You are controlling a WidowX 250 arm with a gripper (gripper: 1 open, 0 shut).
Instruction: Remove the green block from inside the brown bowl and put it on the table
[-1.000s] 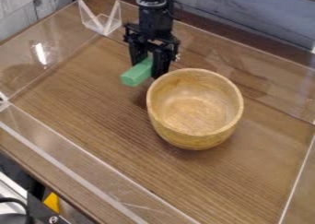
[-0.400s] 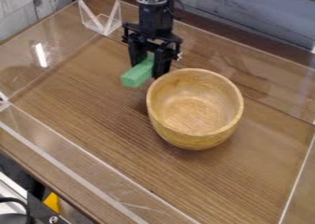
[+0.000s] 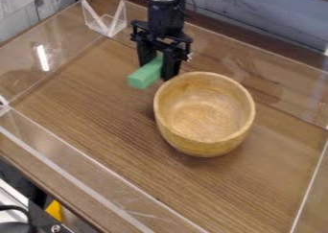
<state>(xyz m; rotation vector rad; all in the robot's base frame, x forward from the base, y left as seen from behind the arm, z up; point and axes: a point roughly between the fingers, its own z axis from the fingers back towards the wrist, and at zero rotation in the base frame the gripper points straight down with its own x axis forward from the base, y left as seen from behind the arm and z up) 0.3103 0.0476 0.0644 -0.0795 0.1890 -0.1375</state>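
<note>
The green block is out of the brown bowl and clamped between the fingers of my hand. It hangs tilted, its lower end close above the surface, just to the left of the bowl's rim as the camera sees it. I cannot tell whether that lower end touches the wood or is just clear of it.

Step in hand: the removal is done and the placement is under way. The bowl is empty; its interior shows only bare wood grain.

Next move, as I judge it:
1. Lower the block until a flat side bears on the surface.
2. Keep clear of the bowl wall, which stands just beside my fingers on the right.
3. Part the fingers only once the block is supported, since a tilted bar may tip or slide on release.
4. Lift straight up, so that the fingers do not drag the block.

Markings: no brand, label or writing can be read on the block, the bowl, my hand or the clear plastic walls that edge the surface.
</note>
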